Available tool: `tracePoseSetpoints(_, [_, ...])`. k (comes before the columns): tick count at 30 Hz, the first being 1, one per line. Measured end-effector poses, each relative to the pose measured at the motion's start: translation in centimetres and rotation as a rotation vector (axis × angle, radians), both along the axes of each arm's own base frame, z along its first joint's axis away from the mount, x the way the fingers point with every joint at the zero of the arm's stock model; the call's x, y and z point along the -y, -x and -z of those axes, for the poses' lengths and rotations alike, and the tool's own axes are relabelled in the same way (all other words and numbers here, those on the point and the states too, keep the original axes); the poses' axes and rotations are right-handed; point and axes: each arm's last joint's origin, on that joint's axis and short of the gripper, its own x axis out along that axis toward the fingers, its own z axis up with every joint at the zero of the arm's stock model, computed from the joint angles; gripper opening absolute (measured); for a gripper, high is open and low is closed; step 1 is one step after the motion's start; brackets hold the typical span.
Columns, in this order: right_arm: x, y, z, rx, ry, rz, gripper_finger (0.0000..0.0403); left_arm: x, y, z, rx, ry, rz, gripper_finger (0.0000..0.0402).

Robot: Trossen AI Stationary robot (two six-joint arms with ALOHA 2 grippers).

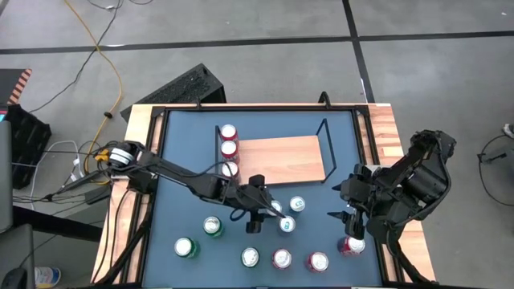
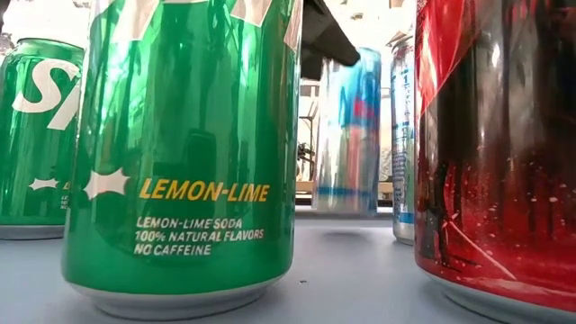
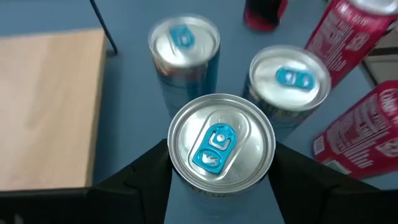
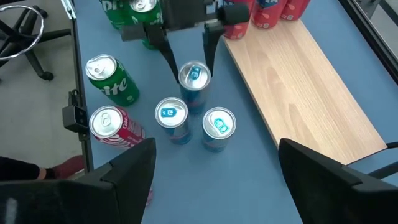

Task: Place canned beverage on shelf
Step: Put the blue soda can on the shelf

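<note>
My left gripper [image 1: 269, 209] reaches in from the table's left and is shut on a slim silver can with a blue tab [image 3: 221, 146], also seen in the right wrist view [image 4: 194, 76]. Two more blue-tab cans [image 3: 183, 43] [image 3: 289, 78] stand upright just beyond it. The shelf [image 1: 281, 159], a light-wood board with black wire ends, lies behind them and carries three red cans [image 1: 229, 149] at its left end. My right gripper [image 4: 217, 180] hangs open above the table's right side, with nothing between its fingers. My left gripper pinches the blue-tab can between its two fingers, one on each side of the can's upper wall [image 3: 174, 177] just under the rim. The fingers [image 4: 168, 53] slant down from the table's left. The can is upright; its base has left the table.
Green cans [image 1: 212, 226] [image 1: 186, 247] [image 1: 250, 257] and red cans [image 1: 281, 258] [image 1: 319, 261] [image 1: 351, 245] stand along the near edge. In the low view a green can [image 2: 180, 153] and a red can [image 2: 495, 144] fill the foreground. Most of the shelf board is bare.
</note>
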Motion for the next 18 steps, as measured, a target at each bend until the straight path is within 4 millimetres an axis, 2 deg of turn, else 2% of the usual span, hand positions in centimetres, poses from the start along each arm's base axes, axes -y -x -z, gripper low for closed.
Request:
tracePoseSetpoints(6, [0.0, 0.0, 0.0, 0.0, 0.002, -0.001, 0.0324, -0.7, 1.3, -3.4, 0.082, -0.015, 0.046, 0.0208])
tracePoseSetpoints(10, [0.0, 0.0, 0.0, 0.008, 0.021, -0.006, 0.0324, -1.9, 2.8, -5.8, 0.11, -0.024, 0.085, 0.0208])
tracePoseSetpoints(18, [0.5, -0.5, 0.0, 0.013, 0.034, 0.019, 0.0324, -7.3, 5.7, -10.3, 0.204, -0.039, 0.127, 0.0208])
